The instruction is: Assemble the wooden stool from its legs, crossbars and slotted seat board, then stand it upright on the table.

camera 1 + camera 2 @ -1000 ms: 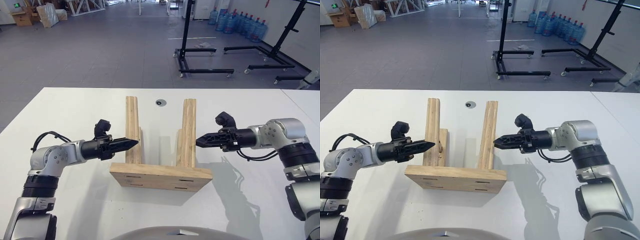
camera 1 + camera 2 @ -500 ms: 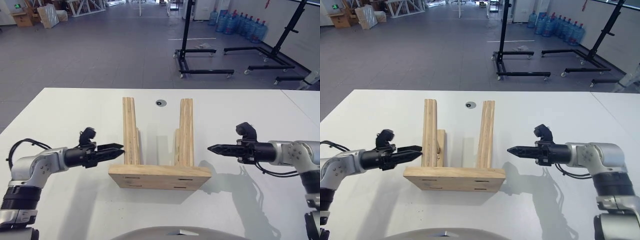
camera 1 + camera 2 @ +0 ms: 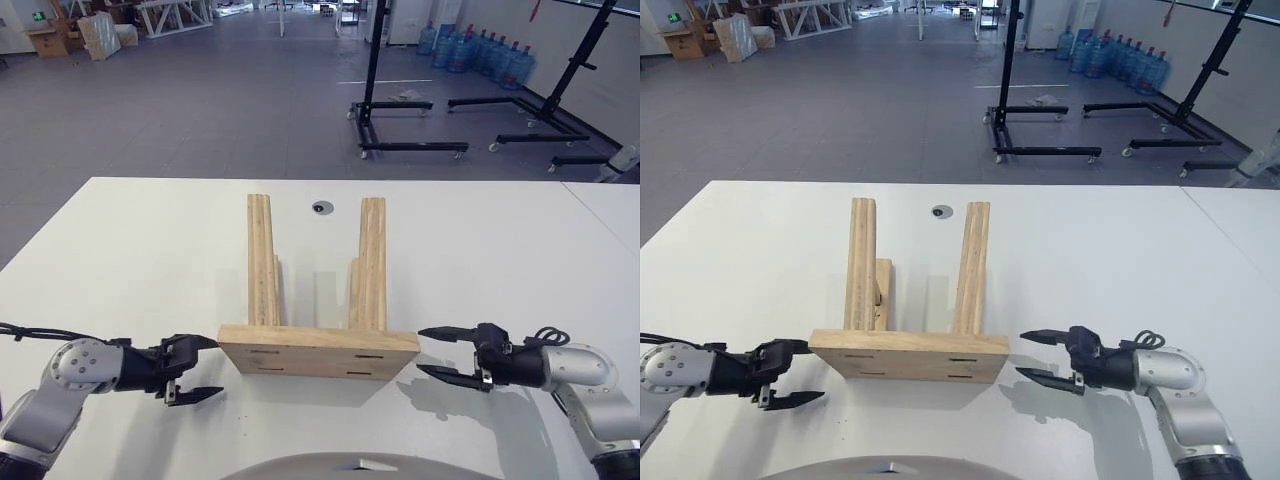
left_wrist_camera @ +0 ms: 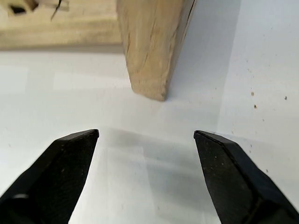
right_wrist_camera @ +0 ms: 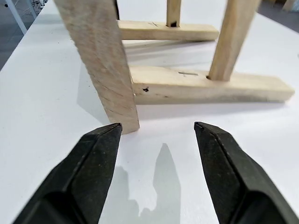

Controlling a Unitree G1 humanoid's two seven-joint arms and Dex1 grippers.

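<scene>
Just in front of the left gripper (image 4: 146, 134), the seat board (image 4: 154, 46) runs off the picture's edge with just a corner left to see, and the little round thing (image 3: 320, 207) far ahead, past the legs (image 3: 262, 260), is the table hole.

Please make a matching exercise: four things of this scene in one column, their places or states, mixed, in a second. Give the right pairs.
1 left gripper
2 right gripper
3 seat board
4 round table hole

A beyond the far ends of the legs
B on its edge, between the grippers
C open, at the seat board's right end
D open, at the seat board's left end

Pairs: 1-D, 2-C, 3-B, 4-A
</scene>
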